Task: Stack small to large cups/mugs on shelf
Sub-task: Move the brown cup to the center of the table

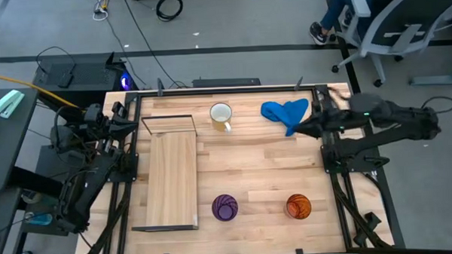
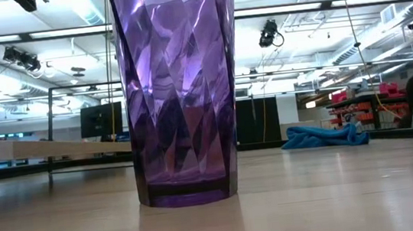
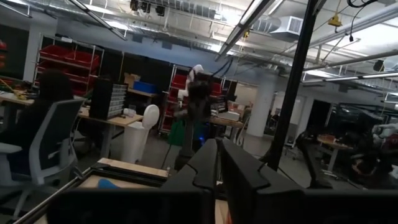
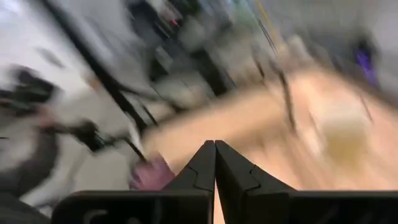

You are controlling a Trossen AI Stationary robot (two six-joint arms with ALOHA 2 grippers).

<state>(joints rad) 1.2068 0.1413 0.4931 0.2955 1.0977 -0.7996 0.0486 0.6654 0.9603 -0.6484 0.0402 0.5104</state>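
Three cups apart on table: white mug [image 1: 221, 114], purple cup [image 1: 225, 208], orange cup [image 1: 298, 207], one shelf [image 1: 170, 179]

Wood, plastic, cloth
Faceted, glossy translucent purple cup [image 2: 181, 95] – matt pale-wood shelf [image 1: 170, 176] – soft, rumpled blue cloth [image 1: 285, 113].

Bright ceiling strip lights [image 2: 90, 29] overhead; the right wrist view is heavily motion-blurred.

Left arm is folded outside the bench's left edge near the far-left corner; left gripper [image 3: 216, 163] has its jaws pressed together. Right arm reaches in over the right edge near the far-right corner; right gripper [image 4: 215, 163] jaws closed, holding nothing.
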